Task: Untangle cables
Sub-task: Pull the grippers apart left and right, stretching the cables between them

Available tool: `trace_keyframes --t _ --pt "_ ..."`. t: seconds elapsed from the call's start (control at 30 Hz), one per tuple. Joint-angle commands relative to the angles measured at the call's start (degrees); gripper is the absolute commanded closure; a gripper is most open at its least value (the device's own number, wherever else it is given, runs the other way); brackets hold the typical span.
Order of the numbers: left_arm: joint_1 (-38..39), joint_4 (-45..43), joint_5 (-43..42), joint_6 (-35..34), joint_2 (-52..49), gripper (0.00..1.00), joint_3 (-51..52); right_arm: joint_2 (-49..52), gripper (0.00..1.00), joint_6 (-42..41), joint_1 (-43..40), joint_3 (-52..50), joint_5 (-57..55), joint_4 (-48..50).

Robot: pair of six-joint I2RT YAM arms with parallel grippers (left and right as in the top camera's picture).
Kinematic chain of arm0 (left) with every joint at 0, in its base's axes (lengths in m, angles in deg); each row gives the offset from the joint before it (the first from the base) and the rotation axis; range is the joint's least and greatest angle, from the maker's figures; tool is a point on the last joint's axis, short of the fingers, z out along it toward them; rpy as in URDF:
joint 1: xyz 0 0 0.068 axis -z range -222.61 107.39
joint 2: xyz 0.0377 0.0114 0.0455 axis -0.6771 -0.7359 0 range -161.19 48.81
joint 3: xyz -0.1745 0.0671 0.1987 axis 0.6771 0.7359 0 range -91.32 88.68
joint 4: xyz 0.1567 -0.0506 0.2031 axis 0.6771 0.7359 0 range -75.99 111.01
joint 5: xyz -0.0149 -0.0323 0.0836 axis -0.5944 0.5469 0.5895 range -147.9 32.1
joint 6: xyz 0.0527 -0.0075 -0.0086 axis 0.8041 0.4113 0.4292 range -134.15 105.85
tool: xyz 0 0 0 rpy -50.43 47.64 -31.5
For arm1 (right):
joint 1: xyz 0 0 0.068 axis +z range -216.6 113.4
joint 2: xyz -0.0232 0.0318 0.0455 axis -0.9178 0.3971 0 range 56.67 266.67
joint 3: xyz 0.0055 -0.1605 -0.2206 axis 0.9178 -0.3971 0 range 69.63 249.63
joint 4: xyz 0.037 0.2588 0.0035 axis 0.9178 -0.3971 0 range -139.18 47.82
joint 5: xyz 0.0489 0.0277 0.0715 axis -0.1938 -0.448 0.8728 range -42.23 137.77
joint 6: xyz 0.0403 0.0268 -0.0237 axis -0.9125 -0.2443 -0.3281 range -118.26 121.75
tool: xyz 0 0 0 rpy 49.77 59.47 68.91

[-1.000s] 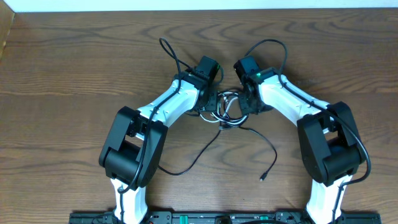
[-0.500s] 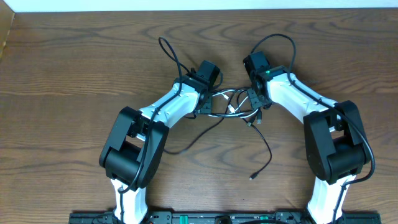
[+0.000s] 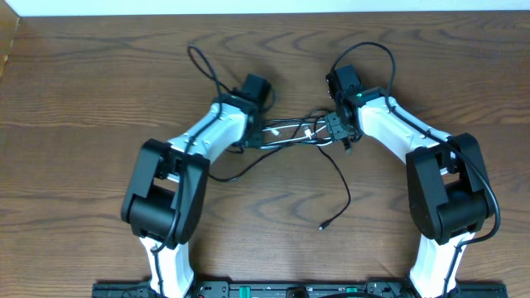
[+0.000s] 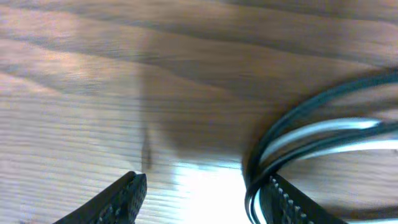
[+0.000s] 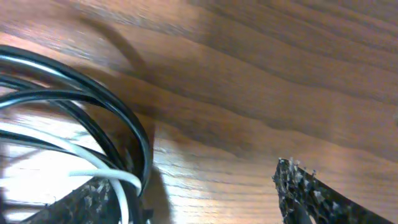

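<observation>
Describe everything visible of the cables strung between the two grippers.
The cables, thin black cords and one white, run stretched as a bundle between the left gripper and right gripper, looping against one finger of each; both jaws stand apart. One black end trails across the wood table to a small plug.

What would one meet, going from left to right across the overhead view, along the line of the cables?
The left arm → left tool → cables → right tool → right arm.
</observation>
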Motion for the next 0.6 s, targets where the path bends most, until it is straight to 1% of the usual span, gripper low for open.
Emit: trace_keyframes --t 0.0,0.13,0.2,0.23,0.27,0.3,0.37,0.4,0.57 --pt "-6.27 3.61 7.87 1.27 -1.46 0.40 2.12 1.86 0.28 1.14 -3.96 -1.97 -7.72 -0.98" --pt "-9.18 3.87 3.28 0.59 -1.46 0.40 2.12 1.86 0.28 1.14 -4.35 -1.97 -5.40 -0.94" --pt "-10.64 4.07 1.92 -1.92 -1.46 0.40 2.14 1.86 0.28 1.14 -4.42 -1.97 -5.25 -0.72" --pt "-11.58 4.31 1.70 -3.87 -1.46 0.40 2.14 1.84 0.27 1.14 -4.42 -1.97 -5.25 -0.39" --pt "-11.96 4.35 1.29 -4.28 -1.46 0.40 2.14 1.84 0.25 1.11 -4.42 -1.97 -5.20 -0.33" --pt "-12.68 4.33 -0.50 -4.26 -1.46 0.39 2.14 1.84 0.21 1.11 -4.42 -1.97 -4.63 0.02" --pt "-13.88 4.33 -3.74 -4.24 -1.46 0.39 2.14 1.86 0.17 1.11 -4.48 -1.97 -3.58 0.57" --pt "-14.69 4.50 -5.05 -4.24 -1.46 0.38 2.14 1.86 0.16 1.09 -4.55 -1.97 -3.50 1.16" --pt "-17.46 5.11 -5.20 -4.26 -1.46 0.38 2.14 1.86 0.13 1.11 -5.44 -1.99 -3.52 4.22"
